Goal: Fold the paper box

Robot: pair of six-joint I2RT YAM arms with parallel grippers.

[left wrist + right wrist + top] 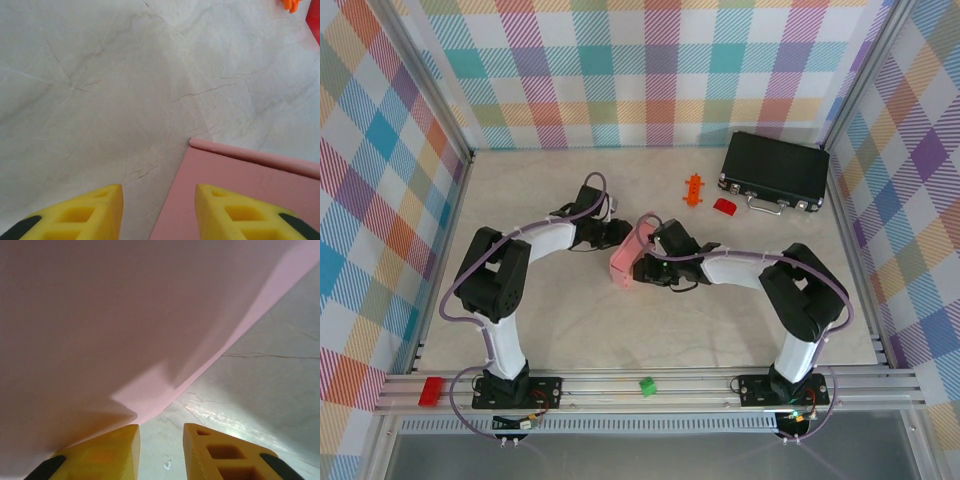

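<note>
The salmon-pink paper box [623, 262] lies mid-table, wedged between my two grippers. My left gripper [617, 237] comes at it from the upper left. In the left wrist view its yellow fingers [95, 210] stand apart, and the gripper [159, 192] straddles the left edge of a flat pink panel [250, 170], with table showing in the gap. My right gripper [642, 268] meets the box from the right. In the right wrist view a curved pink sheet [125, 315] hangs over the left finger [107, 450], while the narrow gap of the gripper [161, 432] shows bare table.
A black hard case [775, 172] lies at the back right, with an orange piece [694, 189] and a small red block [724, 206] just left of it. On the front rail sit a green block [648, 386] and a red block [430, 390]. Plaid walls enclose the table.
</note>
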